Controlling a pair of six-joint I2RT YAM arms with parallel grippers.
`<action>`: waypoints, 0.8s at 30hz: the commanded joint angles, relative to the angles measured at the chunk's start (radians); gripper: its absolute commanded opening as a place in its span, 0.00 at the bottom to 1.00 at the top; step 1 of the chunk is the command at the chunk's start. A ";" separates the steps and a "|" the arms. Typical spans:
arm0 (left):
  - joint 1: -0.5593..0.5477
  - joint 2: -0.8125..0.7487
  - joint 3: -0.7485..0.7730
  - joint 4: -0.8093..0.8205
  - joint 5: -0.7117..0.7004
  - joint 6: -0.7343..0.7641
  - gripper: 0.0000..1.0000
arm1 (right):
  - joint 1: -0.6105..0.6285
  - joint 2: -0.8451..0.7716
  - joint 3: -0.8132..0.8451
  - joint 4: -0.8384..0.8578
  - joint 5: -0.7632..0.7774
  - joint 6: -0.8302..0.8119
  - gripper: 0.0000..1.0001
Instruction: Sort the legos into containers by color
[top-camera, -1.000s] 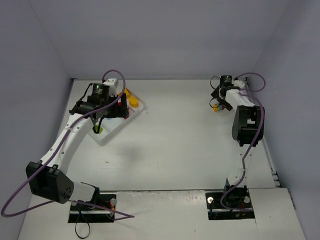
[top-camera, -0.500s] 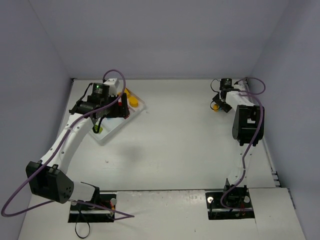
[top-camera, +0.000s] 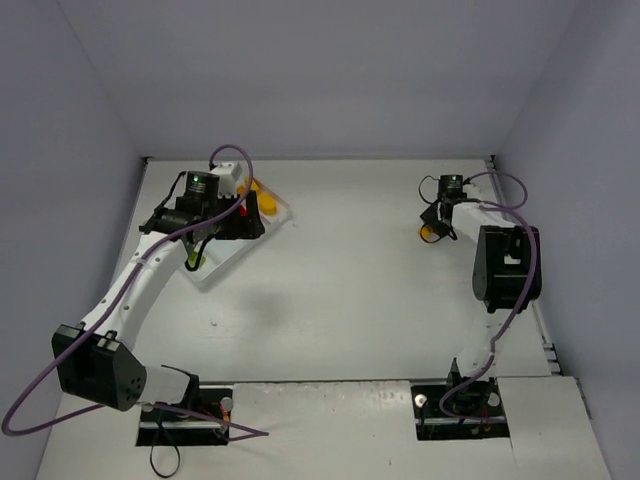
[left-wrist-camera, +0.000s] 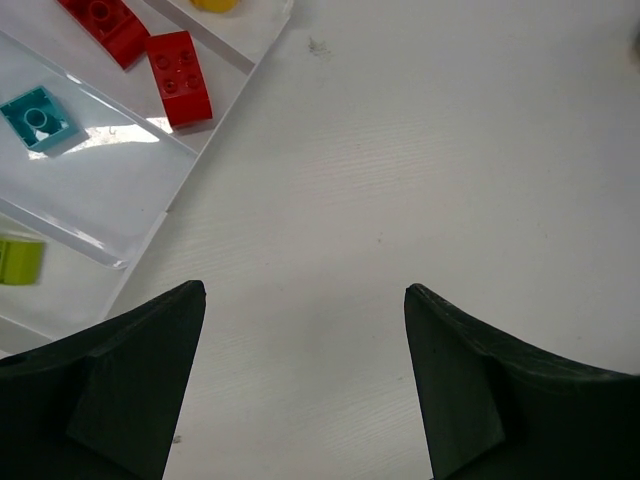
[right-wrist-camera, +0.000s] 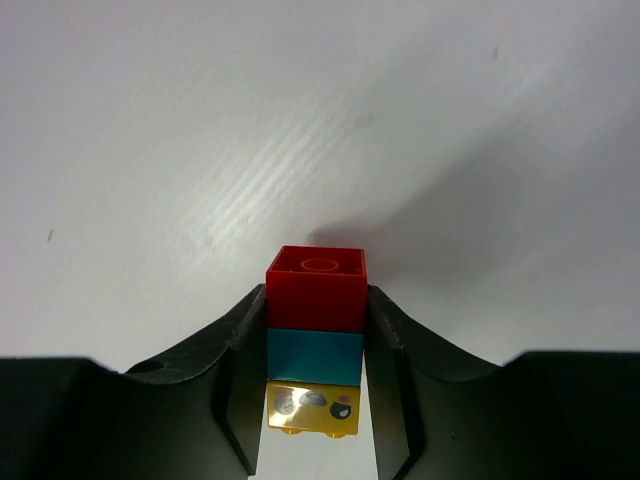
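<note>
My right gripper (right-wrist-camera: 316, 298) is shut on a stack of legos (right-wrist-camera: 315, 300): a red brick on top, a teal one in the middle and a yellow one with a printed face below. In the top view this stack (top-camera: 429, 234) is at the far right of the table, under the right gripper (top-camera: 436, 224). The white tray of containers (left-wrist-camera: 140, 238) holds two red bricks (left-wrist-camera: 180, 78), a teal brick (left-wrist-camera: 37, 117), a lime green brick (left-wrist-camera: 20, 260) and some yellow pieces (left-wrist-camera: 215, 4), each colour in its own compartment. My left gripper (left-wrist-camera: 305, 300) hangs open over bare table just right of the tray (top-camera: 215, 270).
Grey walls close in the table on the left, back and right. The right arm's cable (top-camera: 510, 180) loops near the right wall. The table (top-camera: 350, 280) stretches between the tray and the right gripper.
My right gripper has closed on the red, teal and yellow stack and shifted a little. The left gripper has stayed open and has barely moved.
</note>
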 joint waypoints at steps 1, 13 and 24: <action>-0.005 -0.063 -0.002 0.105 0.078 -0.026 0.74 | 0.038 -0.258 -0.132 0.213 -0.106 0.007 0.00; -0.326 -0.178 -0.105 0.305 -0.033 -0.228 0.74 | 0.203 -0.890 -0.649 0.591 -0.232 0.180 0.00; -0.641 -0.068 -0.060 0.482 -0.382 -0.248 0.74 | 0.346 -1.099 -0.712 0.570 -0.208 0.373 0.00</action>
